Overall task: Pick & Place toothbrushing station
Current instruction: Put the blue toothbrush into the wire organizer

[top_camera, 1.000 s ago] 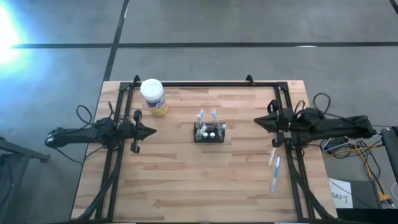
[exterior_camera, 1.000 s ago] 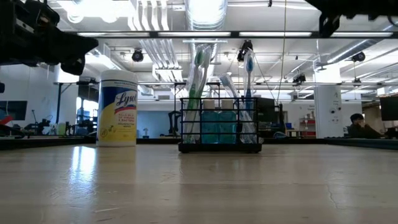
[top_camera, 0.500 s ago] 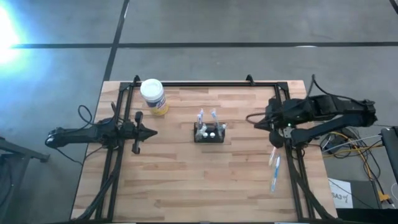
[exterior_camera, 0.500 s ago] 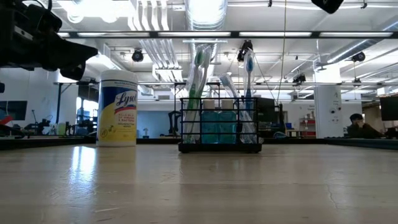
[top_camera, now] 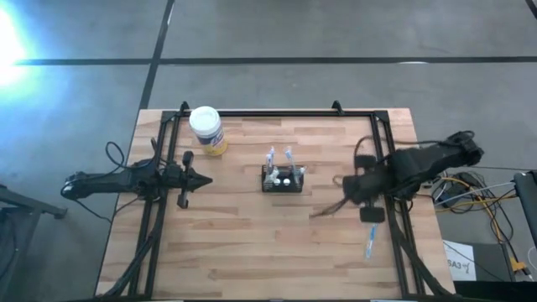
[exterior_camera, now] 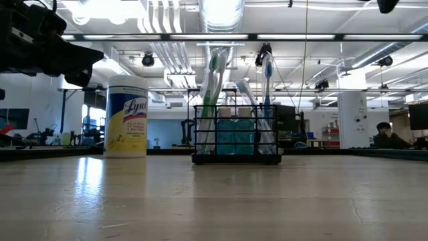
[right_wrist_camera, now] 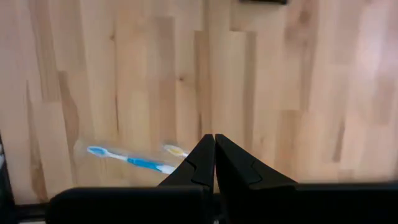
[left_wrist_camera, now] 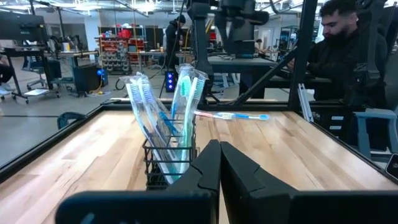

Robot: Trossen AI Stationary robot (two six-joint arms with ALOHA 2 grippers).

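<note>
The toothbrushing station is a small black wire holder that stands on its base at the table's middle, with several toothbrushes upright in it. My left gripper hovers level to the holder's left, pointing at it, shut and empty. My right gripper hangs high over the table's right part, pointing down, shut and empty. Below it, loose toothbrushes lie flat on the wood near the right edge.
A white-lidded yellow wipes canister stands at the far left. Black frame rails run along the table's far and side edges. Cables lie off the right edge. A person sits beyond the table.
My right gripper has sunk slightly from its level rest at the right edge, swung toward the near edge over the loose toothbrushes and tipped from level to pointing down, staying shut. In the low view it has left the picture at the top.
</note>
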